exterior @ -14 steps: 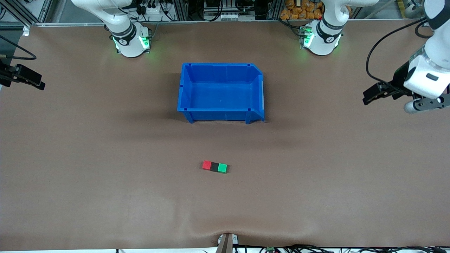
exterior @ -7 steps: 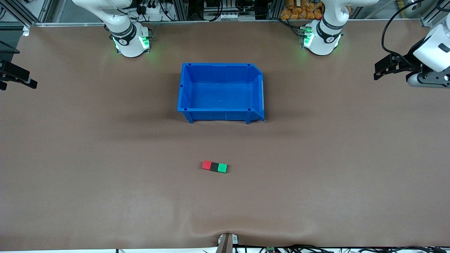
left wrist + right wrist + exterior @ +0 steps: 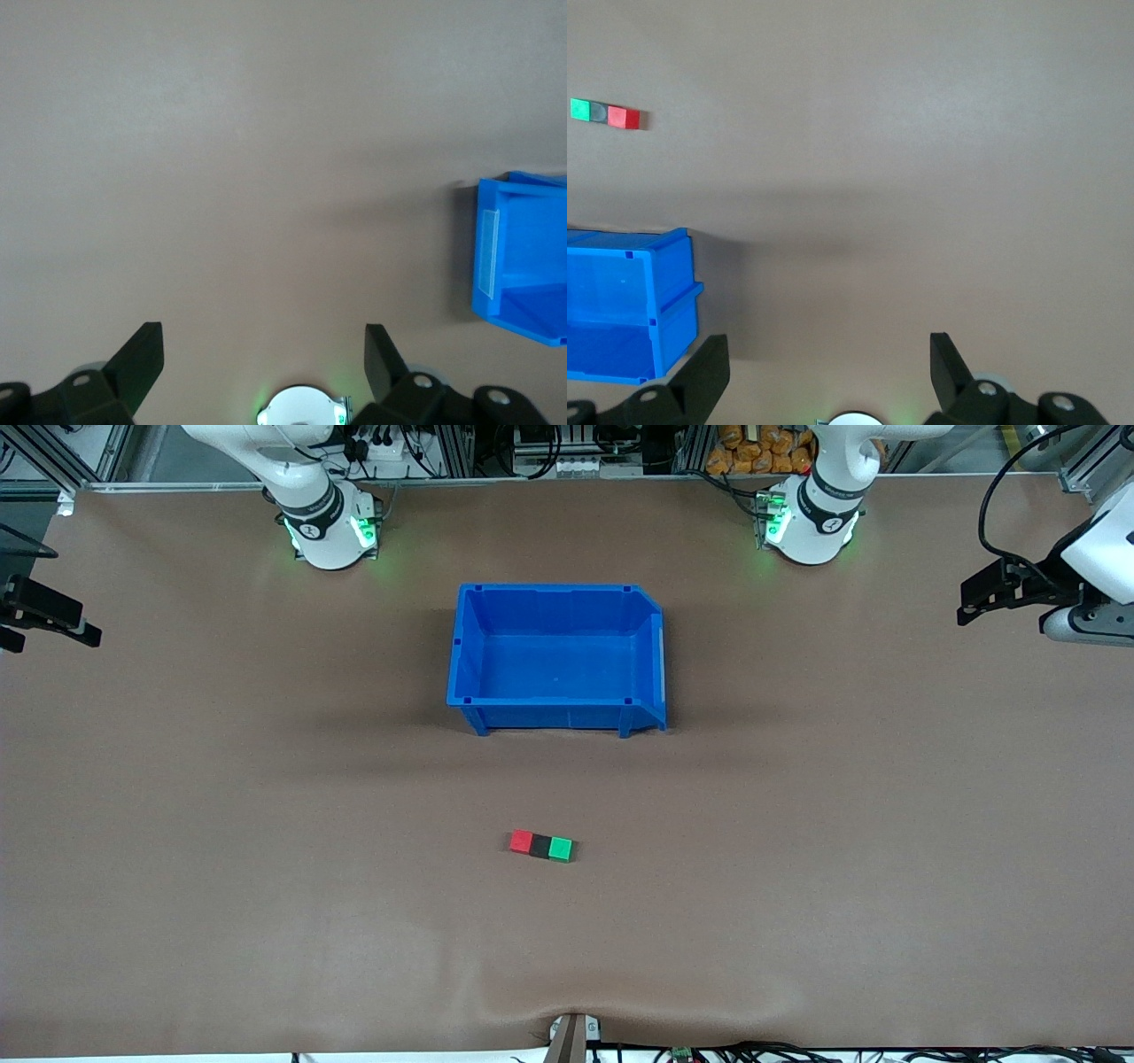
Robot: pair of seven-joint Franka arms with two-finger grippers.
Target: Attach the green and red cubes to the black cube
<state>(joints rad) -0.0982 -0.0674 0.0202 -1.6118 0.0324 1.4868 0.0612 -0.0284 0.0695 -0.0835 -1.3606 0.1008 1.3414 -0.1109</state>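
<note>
Front view: small red cube [image 3: 522,841], small black cube [image 3: 540,846] and small green cube [image 3: 560,849] lie touching in one short row on the brown table covering [image 3: 266,824], black between the other two, red toward the right arm's end, green toward the left arm's end; blue open-topped plastic bin [image 3: 558,657] stands farther from the camera than the row, well apart from it, nothing seen inside; nothing stands between bin and row; left gripper [image 3: 974,593] hangs over the table's edge at the left arm's end; right gripper [image 3: 53,615] hangs over the edge at the right arm's end; both well apart from the cubes.

Left wrist view: left gripper [image 3: 264,350] with fingers spread apart, nothing between them; bare covering below; a corner of the bin [image 3: 523,257] in sight.

Right wrist view: right gripper [image 3: 830,356] with fingers spread apart, holding nothing; bin [image 3: 629,305] partly seen; green cube [image 3: 580,109], black cube [image 3: 599,112] and red cube [image 3: 624,117] joined in a row farther off.
</note>
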